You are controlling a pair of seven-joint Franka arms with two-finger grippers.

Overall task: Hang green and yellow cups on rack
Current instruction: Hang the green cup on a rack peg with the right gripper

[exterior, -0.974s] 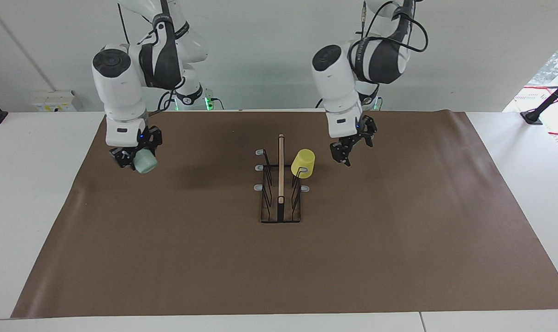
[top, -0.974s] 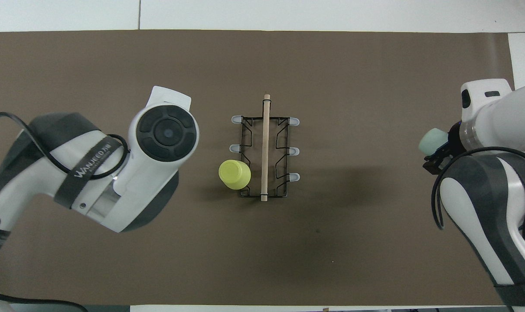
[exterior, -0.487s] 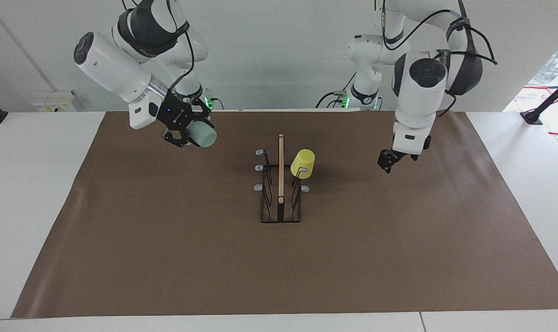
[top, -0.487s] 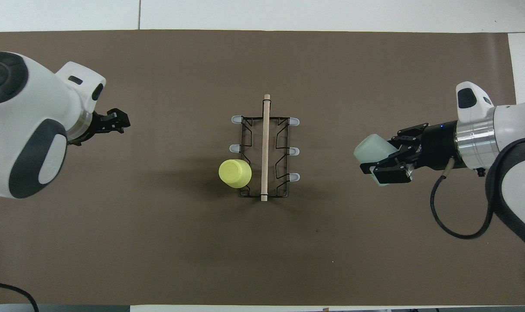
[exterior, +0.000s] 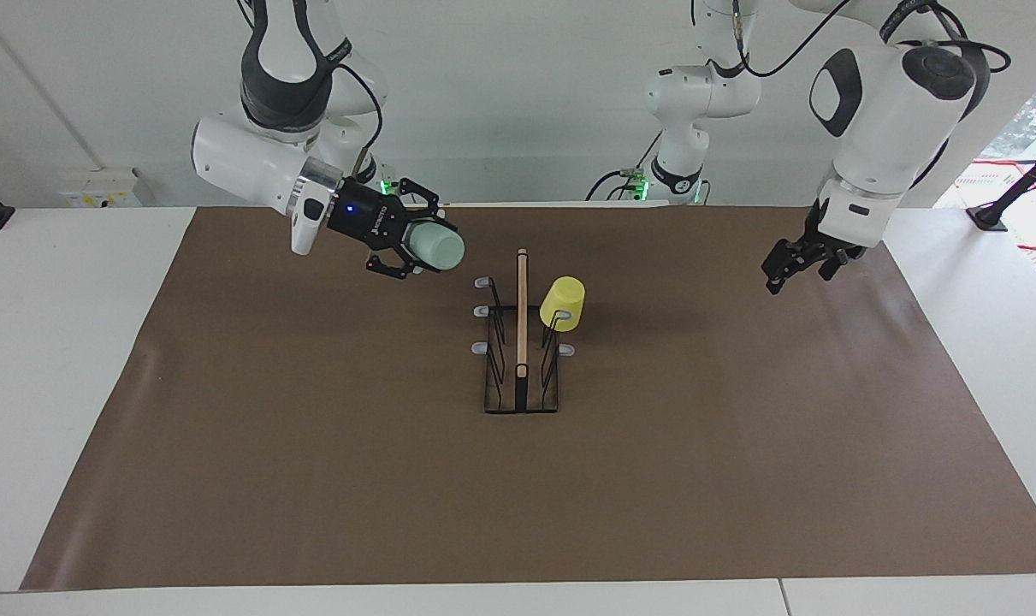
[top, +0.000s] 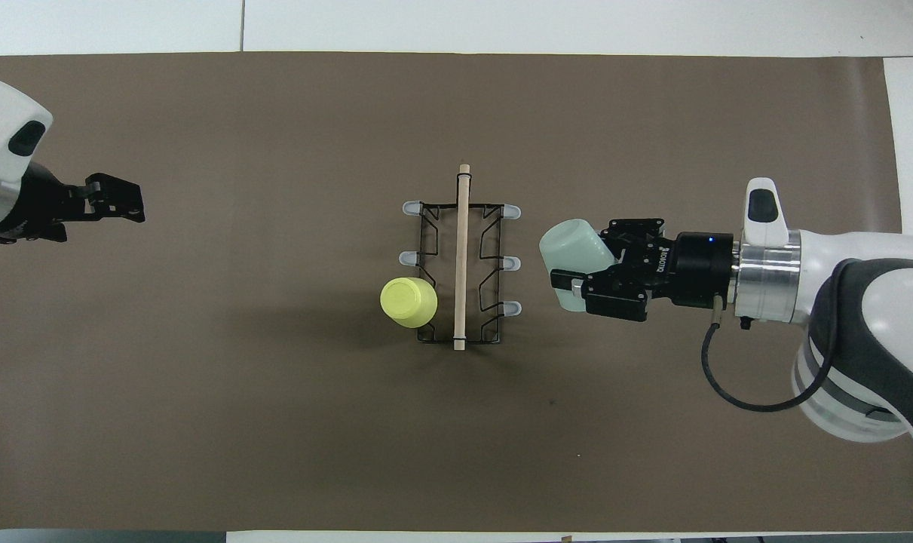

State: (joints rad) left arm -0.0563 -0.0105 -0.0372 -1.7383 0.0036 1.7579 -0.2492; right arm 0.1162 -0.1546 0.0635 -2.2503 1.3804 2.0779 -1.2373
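The black wire rack with its wooden centre bar stands mid-mat; it also shows in the overhead view. The yellow cup hangs upside down on the prong nearest the robots on the left arm's side, also in the overhead view. My right gripper is shut on the mint green cup and holds it on its side in the air, close beside the rack on the right arm's side, apart from the prongs. The green cup points at the rack. My left gripper is open and empty over the mat toward the left arm's end.
A brown mat covers most of the white table. The rack's other prongs are bare. A white socket box sits behind the table's edge at the right arm's end.
My right gripper has swung the green cup in from the right arm's end to just beside the rack. My left gripper has drawn away from the yellow cup toward its own end.
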